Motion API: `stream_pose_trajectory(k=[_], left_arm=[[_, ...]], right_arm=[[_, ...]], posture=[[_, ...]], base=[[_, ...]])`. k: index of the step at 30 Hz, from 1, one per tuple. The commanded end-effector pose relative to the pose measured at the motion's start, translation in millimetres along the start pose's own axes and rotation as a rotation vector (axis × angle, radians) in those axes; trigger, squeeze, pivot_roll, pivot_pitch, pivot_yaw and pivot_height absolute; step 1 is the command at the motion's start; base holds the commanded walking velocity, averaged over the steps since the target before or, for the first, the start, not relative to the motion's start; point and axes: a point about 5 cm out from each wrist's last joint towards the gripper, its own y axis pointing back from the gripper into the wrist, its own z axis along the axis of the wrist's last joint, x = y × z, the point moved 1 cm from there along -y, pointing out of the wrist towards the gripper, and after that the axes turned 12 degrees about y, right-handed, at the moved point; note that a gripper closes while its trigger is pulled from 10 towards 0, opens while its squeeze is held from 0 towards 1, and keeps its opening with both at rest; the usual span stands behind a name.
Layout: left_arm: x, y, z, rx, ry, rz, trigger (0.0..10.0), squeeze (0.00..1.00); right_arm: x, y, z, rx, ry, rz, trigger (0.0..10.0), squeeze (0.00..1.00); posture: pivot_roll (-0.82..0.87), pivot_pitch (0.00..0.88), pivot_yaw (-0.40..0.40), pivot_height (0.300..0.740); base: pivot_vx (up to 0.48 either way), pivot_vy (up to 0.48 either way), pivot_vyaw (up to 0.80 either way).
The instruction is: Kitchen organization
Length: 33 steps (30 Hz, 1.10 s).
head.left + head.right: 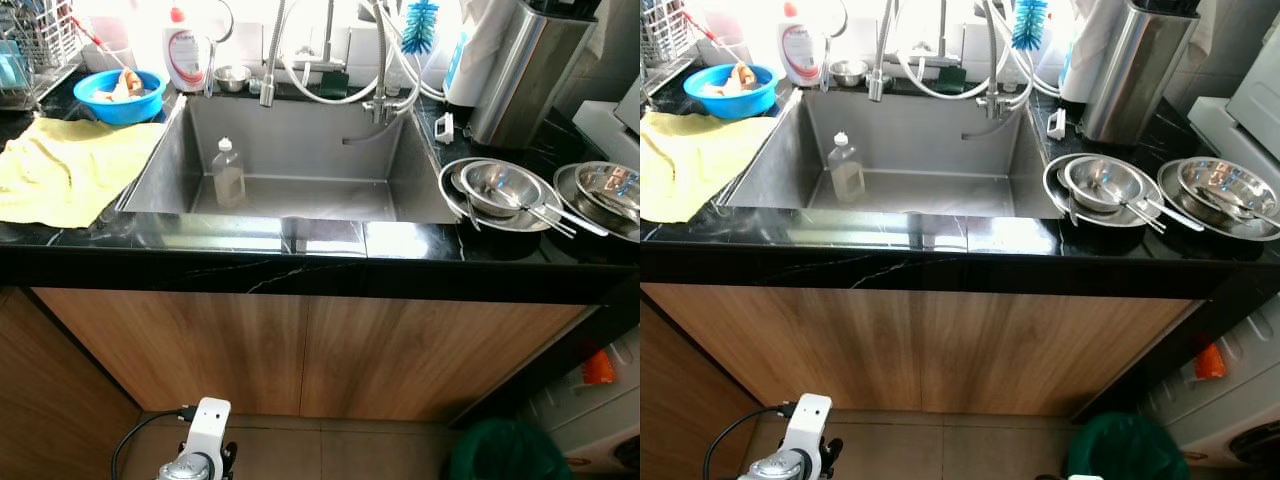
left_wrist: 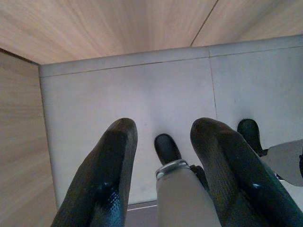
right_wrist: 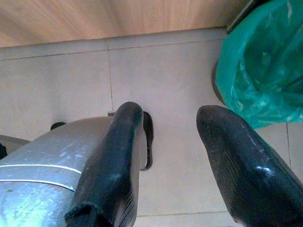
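Spread on the black counter's left end: yellow cloth [image 1: 65, 168], blue bowl [image 1: 120, 96] behind it. Standing upright in the steel sink [image 1: 300, 200]: clear plastic bottle [image 1: 228, 174]. Stacked right of the sink: steel bowls [image 1: 497, 190], more steel dishes [image 1: 608, 192] beside. Hanging low by the wooden cabinet doors [image 1: 310, 350], fingers spread, empty: left gripper [image 2: 163, 142], right gripper [image 3: 169, 142] near a green-bagged bin [image 3: 265, 61].

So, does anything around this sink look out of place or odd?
One thing: a clear plastic bottle stands upright inside the sink basin, near its left wall. The yellow cloth lies rumpled on the counter left of the sink. Both grippers hang idle, open, over the floor.
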Motion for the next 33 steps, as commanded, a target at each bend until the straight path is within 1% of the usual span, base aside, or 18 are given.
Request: stream_pose_trajectory(k=[1, 21, 24, 33], left_arm=[[0.0, 0.9, -8.3, 0.031, -0.009, 0.000, 10.0, 0.00], [-0.5, 0.9, -9.3, 0.045, -0.026, -0.006, 10.0, 0.00], [-2.4, 0.8, -10.1, 0.051, -0.038, -0.018, 10.0, 0.00], [-5.3, 0.4, -9.9, 0.047, -0.039, -0.018, 10.0, 0.00]], right_arm=[[-1.8, 0.7, -0.8, 0.001, 0.002, -0.005, 10.0, 0.00], [-1.4, 0.3, -1.5, 0.018, 0.034, -0.008, 10.0, 0.00], [-1.6, 0.7, -3.4, 0.028, 0.022, -0.013, 10.0, 0.00], [-2.8, 0.5, -2.3, 0.025, 0.023, -0.019, 10.0, 0.00]], posture=[[-0.07, 0.000, -0.054, 0.740], [-0.07, 0.000, -0.050, 0.740], [-0.07, 0.000, -0.051, 0.740], [-0.08, 0.004, -0.049, 0.740]], base=[[0.247, 0.000, 0.00], [0.259, 0.000, 0.00], [0.000, 0.000, 0.00], [0.000, 0.000, 0.00]])
